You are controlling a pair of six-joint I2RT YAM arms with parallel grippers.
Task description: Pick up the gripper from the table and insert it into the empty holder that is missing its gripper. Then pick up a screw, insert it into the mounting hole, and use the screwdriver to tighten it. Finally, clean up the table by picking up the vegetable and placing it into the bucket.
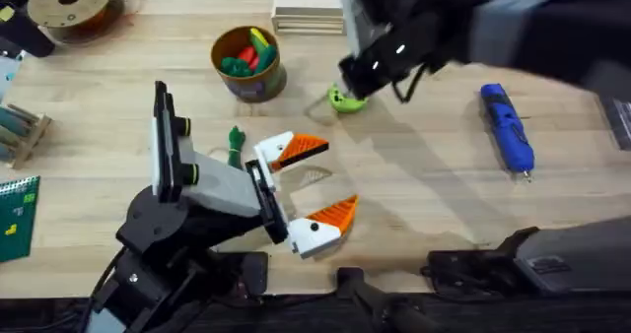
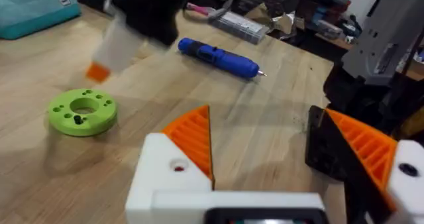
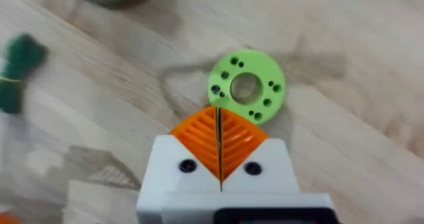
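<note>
Screwdriver [image 1: 508, 128] lying on table [image 1: 424, 185] at right, well apart from bucket [image 1: 248, 64]; vegetable [image 1: 235, 143] just beside left tool [image 1: 311, 188], fingers spread wide, empty. Right tool [image 3: 219, 128] pressed together right at green ring [image 3: 246, 86], pinching nothing

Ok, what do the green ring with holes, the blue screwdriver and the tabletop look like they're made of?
Green ring: probably matte plastic, uniform bright colour, maybe 3D-printed. Screwdriver: glossy blue plastic body by its highlights, with a thin metal-looking bit. Table: light wood, visible grain and plank seams.
</note>
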